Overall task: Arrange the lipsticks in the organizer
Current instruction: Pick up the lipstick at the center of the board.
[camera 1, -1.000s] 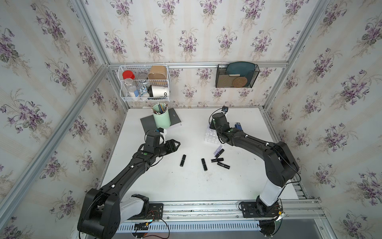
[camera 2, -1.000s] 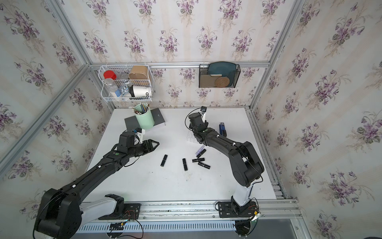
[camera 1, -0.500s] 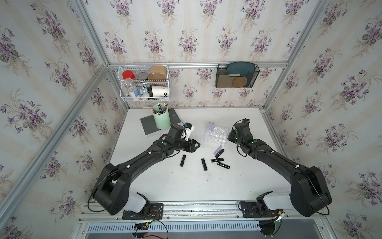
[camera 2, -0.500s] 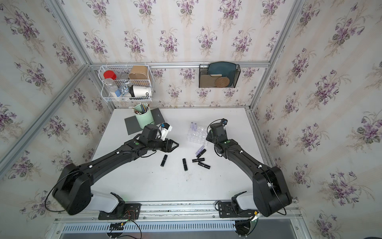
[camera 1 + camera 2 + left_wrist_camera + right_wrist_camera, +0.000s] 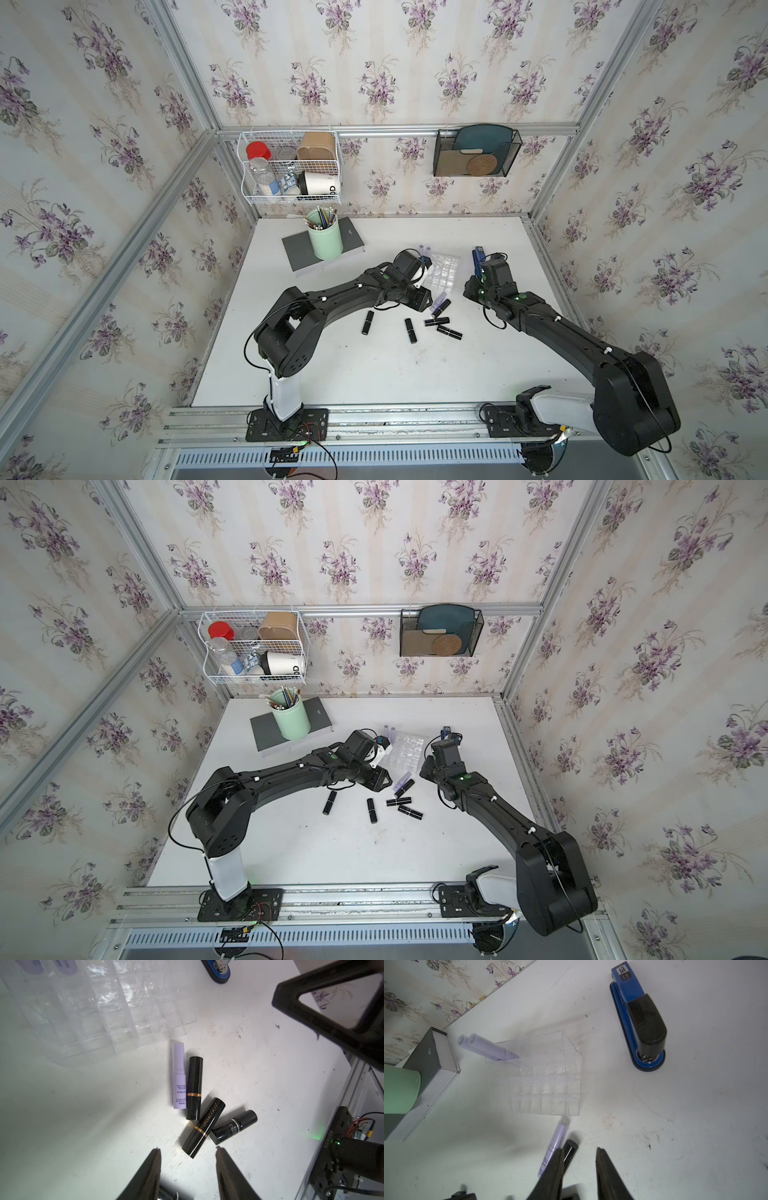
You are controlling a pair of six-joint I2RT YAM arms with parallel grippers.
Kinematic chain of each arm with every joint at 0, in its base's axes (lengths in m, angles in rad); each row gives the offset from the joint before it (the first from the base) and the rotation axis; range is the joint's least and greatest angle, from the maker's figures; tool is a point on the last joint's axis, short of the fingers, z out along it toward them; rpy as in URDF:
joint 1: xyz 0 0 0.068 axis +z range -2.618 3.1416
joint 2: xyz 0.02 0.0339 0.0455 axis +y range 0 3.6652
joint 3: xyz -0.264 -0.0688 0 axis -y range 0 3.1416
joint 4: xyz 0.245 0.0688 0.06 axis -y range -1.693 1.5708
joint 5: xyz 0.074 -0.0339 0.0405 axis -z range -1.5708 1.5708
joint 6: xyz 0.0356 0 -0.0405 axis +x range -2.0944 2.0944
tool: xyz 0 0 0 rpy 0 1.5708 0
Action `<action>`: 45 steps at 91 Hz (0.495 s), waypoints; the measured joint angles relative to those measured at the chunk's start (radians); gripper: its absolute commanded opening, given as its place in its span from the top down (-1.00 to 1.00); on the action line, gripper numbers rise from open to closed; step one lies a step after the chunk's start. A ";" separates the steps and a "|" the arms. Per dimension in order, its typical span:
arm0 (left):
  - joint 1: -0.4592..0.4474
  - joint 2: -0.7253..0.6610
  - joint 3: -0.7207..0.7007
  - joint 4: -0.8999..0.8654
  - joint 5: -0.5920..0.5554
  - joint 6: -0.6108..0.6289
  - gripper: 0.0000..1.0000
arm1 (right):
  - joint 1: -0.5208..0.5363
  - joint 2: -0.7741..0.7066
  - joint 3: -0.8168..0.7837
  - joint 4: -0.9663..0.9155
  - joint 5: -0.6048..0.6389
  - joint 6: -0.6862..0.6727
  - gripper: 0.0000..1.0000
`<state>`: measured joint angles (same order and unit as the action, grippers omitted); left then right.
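- I see the organizer (image 5: 546, 1084): clear, gridded, with two lilac lipsticks (image 5: 483, 1047) standing in corner cells.
- A third lilac tube (image 5: 179, 1076) lies on the counter (image 5: 83, 1126) just beside the organizer, against a black tube (image 5: 194, 1088).
- Four other black lipsticks (image 5: 410, 331) lie scattered nearby.
- Left claw (image 5: 187, 1149) is spread and empty; right claw (image 5: 579, 1149) is slightly parted and empty.

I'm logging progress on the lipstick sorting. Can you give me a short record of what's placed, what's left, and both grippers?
placed: two lilac lipsticks, standing in corner cells of the organizer
loose on table: one lilac lipstick, five black lipsticks
left gripper: open, empty, over the loose cluster
right gripper: open, empty, by the loose lilac lipstick
other items: blue stapler, mint pen cup
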<state>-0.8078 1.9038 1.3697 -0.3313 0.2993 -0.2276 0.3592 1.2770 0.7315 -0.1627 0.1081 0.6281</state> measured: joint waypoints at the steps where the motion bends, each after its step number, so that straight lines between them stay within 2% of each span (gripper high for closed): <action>1: -0.002 0.008 0.007 -0.002 -0.003 0.002 0.08 | 0.000 0.000 -0.002 0.002 -0.001 0.000 0.36; 45: -0.043 0.185 0.194 -0.094 -0.094 0.043 0.07 | -0.027 -0.025 -0.047 0.014 -0.027 -0.008 0.37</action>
<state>-0.8509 2.0884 1.5639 -0.4255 0.2054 -0.1848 0.3325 1.2522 0.6842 -0.1486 0.0811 0.6197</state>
